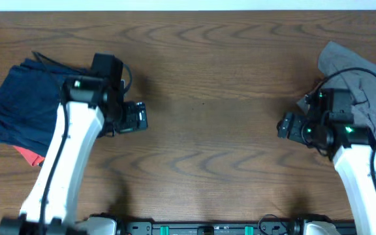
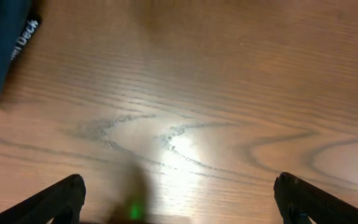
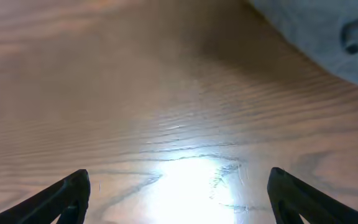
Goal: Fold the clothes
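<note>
**Left gripper** point(image 1: 134, 117): fingers point(image 2: 64, 199) stand wide apart with nothing between them. Only the bare wood of the table point(image 1: 201, 72) lies beneath.

**Navy-blue garments** point(image 1: 18, 98): a wrinkled pile lying flat on the table, on the outer side of the left gripper and clear of its fingers. In the left wrist view one edge shows ahead of the gripper and off to its left.

**Label** point(image 2: 27, 32): dark, with white lettering that partly reads "Deck". It sits on the garment edge nearest the left gripper.

**Red item** point(image 1: 28, 155): one corner shows from under the pile's near edge. What it is cannot be told.

**Right gripper** point(image 1: 286, 125): fingers point(image 3: 67, 194) are likewise spread wide and hold nothing, with bare wood below.

**Light grey garment** point(image 1: 364, 85): rumpled, on the outer side of the right gripper and partly covered by that arm. In the right wrist view it lies ahead and to the right, apart from the fingers.
</note>
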Action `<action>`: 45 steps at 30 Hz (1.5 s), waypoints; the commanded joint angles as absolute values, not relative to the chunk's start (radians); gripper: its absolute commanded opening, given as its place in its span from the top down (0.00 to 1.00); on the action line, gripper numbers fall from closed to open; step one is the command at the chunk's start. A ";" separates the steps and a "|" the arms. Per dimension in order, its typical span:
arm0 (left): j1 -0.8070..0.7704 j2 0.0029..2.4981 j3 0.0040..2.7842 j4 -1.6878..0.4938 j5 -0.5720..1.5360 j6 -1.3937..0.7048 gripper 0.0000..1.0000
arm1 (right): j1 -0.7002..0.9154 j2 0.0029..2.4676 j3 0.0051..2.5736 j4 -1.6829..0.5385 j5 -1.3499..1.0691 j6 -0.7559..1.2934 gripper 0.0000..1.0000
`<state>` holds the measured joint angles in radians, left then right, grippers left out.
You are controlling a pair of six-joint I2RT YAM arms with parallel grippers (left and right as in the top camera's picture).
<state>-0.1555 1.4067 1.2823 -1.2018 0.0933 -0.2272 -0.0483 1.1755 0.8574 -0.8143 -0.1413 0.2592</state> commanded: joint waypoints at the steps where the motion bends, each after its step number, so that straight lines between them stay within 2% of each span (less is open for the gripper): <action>1: -0.186 1.188 1.172 -1.138 0.062 -0.210 0.02 | -0.057 1.036 0.859 -0.825 -0.127 0.245 0.11; 3: -0.201 1.027 1.071 -1.042 0.062 -0.210 0.02 | -0.049 0.939 0.830 -0.802 -0.117 0.246 0.14; 5: -0.210 0.854 0.965 -0.938 0.059 -0.210 0.02 | -0.040 0.826 0.780 -0.754 -0.083 0.247 0.12; 6: -0.211 0.760 0.912 -0.886 0.059 -0.210 0.02 | -0.035 0.771 0.749 -0.728 -0.071 0.251 0.09; 7: -0.211 0.685 0.871 -0.842 0.059 -0.210 0.02 | -0.034 0.725 0.723 -0.706 -0.070 0.253 0.01; 9: -0.211 0.541 0.810 -0.772 0.059 -0.210 0.02 | -0.033 0.642 0.671 -0.669 -0.071 0.254 0.01; 17: -0.211 0.207 0.788 -0.832 0.059 -0.210 0.02 | -0.033 0.543 0.613 -0.718 -0.071 0.254 0.01; 33: -0.211 0.162 0.787 -0.833 0.059 -0.210 0.02 | -0.032 0.536 0.613 -0.885 -0.041 0.253 0.01; 37: -0.211 0.162 0.787 -0.833 0.059 -0.210 0.02 | -0.029 0.448 0.591 -0.824 -0.043 0.237 0.01; 45: -0.211 0.162 0.787 -0.833 0.059 -0.210 0.02 | 0.006 0.129 0.364 -0.482 -0.091 0.136 0.01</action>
<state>-0.2070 0.1673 0.7914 -0.8337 0.0708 -0.2272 -0.0116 0.1997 0.4385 -0.5205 -0.0753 0.1787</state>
